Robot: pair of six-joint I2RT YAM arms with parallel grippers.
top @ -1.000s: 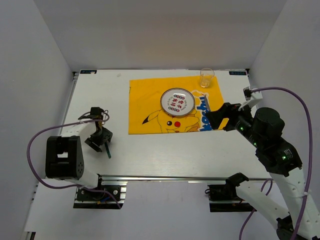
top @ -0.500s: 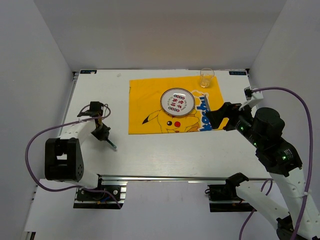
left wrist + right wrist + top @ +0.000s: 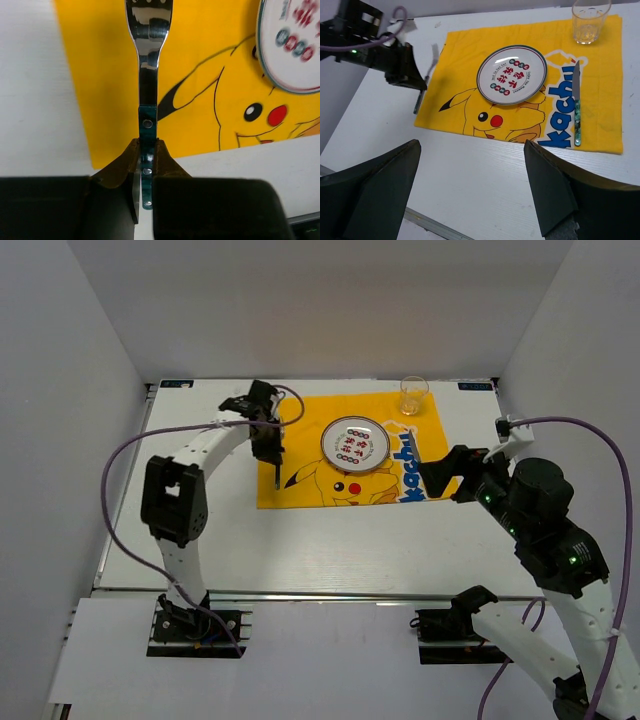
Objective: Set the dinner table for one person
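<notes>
My left gripper (image 3: 148,150) is shut on the teal handle of a steel fork (image 3: 148,75). The fork points away over the left part of the yellow Pikachu cloth (image 3: 200,90), left of the printed plate (image 3: 292,45). From above, the left gripper (image 3: 270,447) hangs by the cloth's (image 3: 300,430) left edge on the white dinner table (image 3: 330,550). I cannot tell whether the fork (image 3: 426,79) touches the cloth. My right gripper (image 3: 471,150) stands open and holds nothing, above the table in front of the cloth; the top view shows it (image 3: 440,472) at the cloth's right side.
The plate (image 3: 353,443) sits at the cloth's middle. A clear glass (image 3: 413,395) stands at its far right corner. A knife (image 3: 576,107) with a teal handle lies along the cloth's right side. Grey walls enclose the table, and a metal rail (image 3: 330,593) runs along its near edge.
My left gripper shut on the fork at the table's left side and swung it up and right to the cloth's left edge. The right arm barely moved.
</notes>
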